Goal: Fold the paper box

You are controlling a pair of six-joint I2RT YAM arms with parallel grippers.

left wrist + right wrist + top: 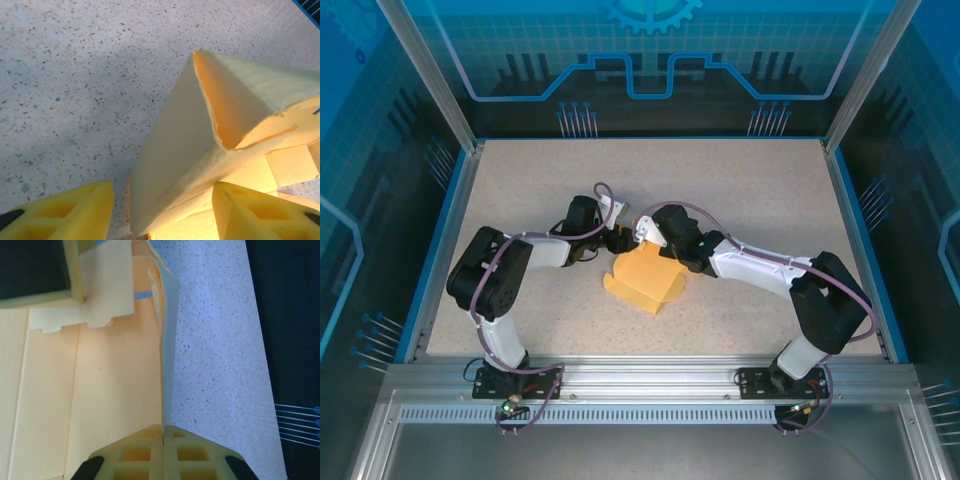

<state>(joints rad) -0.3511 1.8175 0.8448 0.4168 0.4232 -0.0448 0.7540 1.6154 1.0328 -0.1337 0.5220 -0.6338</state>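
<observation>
The paper box [642, 280] looks light and flimsy. The right gripper [164, 437] is clenched on its thin wall edge, and the left gripper [161, 200] sits released around a corner.

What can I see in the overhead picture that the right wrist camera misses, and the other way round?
Overhead adds the wider scene: the whole speckled table, with the left arm and the right arm reaching in from either side, and the paper box lying between them, partly folded. The right wrist camera adds close detail: the right gripper shut on a thin upright wall of the box, with a notched flap beyond it. Both show the pale yellow box and the speckled tabletop.
</observation>
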